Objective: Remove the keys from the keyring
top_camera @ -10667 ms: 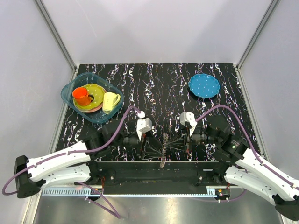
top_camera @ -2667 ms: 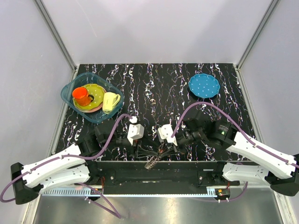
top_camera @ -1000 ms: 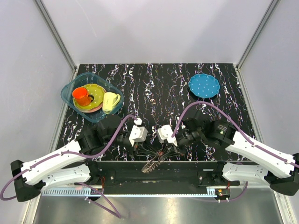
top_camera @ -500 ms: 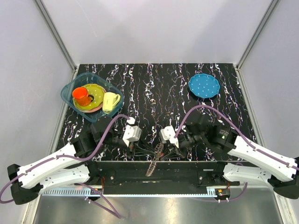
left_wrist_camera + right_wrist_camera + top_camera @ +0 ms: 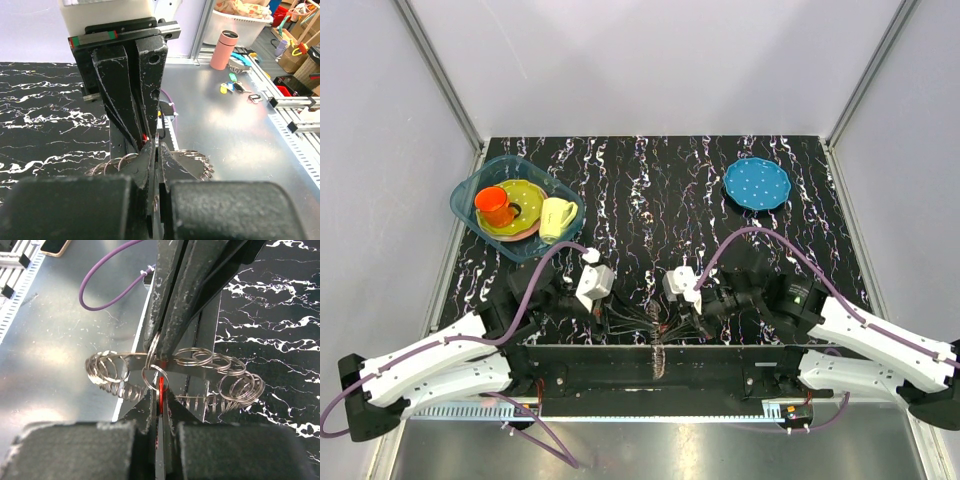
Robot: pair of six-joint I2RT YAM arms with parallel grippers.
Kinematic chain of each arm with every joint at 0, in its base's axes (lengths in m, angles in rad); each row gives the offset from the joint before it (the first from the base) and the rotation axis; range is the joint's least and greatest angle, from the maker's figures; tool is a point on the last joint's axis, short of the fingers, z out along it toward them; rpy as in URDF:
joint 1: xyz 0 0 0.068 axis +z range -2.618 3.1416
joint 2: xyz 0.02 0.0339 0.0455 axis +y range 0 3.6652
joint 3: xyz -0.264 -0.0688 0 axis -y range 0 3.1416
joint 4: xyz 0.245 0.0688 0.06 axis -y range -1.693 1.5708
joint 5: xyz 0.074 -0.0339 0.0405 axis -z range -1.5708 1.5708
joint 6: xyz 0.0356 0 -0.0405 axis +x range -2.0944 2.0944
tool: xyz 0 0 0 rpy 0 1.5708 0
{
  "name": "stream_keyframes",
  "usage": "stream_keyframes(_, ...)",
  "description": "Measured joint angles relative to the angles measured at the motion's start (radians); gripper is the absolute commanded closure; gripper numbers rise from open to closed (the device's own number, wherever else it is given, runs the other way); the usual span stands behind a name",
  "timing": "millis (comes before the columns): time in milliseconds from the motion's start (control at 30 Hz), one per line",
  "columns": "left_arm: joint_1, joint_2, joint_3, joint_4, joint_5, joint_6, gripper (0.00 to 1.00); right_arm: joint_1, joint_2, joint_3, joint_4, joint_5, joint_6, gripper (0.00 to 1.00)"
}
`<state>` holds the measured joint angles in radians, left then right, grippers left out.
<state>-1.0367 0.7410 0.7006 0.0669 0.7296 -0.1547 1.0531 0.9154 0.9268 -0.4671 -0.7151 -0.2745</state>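
Found a black marbled table (image 5: 660, 190), with a tub (image 5: 457, 205) of crockery out at 10 o'clock and a plate (image 5: 757, 183) at 2 o'clock. Judged both as bystanders, well apart from the work.

Made out both arms folded in to 6 o'clock at the table's near edge, fingertips facing, left reaching from 9 o'clock and right from 3 o'clock. Read that pose as chosen so each could pull against the other.

Saw the left gripper (image 5: 154, 152) pressed together on a thin wire loop of the keyring (image 5: 650, 320), probably serving as the anchor. Saw the right gripper (image 5: 159, 392) likewise closed, no gap, with the key (image 5: 161, 385) showing as a red sliver pinched in the seam, just beside a small loop.

Found the keyring strung between the two, seemingly lifted clear. Noted its coils and loops fanned toward 3 and 9 o'clock in the right wrist view, and one strand hanging toward 6 o'clock past the edge in the top view.

Took the step in hand as working the key round and off its loop. Could not tell whether it was threaded on or already free. Made out other keys on the metal surface.
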Motion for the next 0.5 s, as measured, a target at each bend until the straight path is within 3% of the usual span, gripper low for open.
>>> stream_keyframes(500,0.002,-0.006,-0.039,0.093,0.0,-0.053,1.0,0.0,-0.051,-0.04,0.081,0.06,0.06,1.0)
